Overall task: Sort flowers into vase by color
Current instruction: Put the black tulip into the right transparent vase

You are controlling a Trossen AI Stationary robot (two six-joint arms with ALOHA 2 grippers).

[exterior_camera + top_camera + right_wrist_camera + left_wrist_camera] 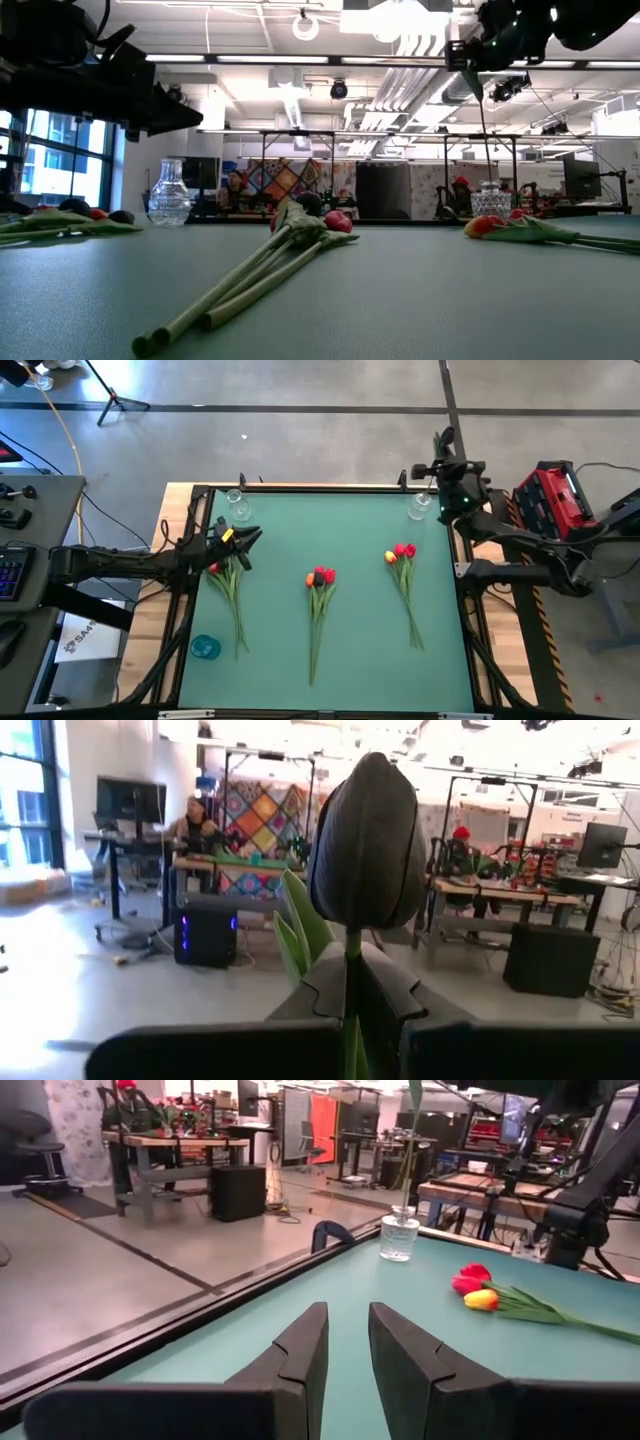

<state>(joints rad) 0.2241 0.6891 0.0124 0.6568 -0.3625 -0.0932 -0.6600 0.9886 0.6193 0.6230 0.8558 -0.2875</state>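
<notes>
Between the right fingers, clamped shut, stands the dark tulip's stem.

A big open robotics workshop: exposed ducts and strip lights overhead, a bare concrete floor, workbenches crowded with gear, computer towers beneath them, monitors, and people seated at benches beyond the green table.

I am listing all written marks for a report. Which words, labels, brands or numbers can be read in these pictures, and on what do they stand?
"SA4": white sheet on the floor left of the table; the rest is cut off.
No other text is readable in any view.
</notes>
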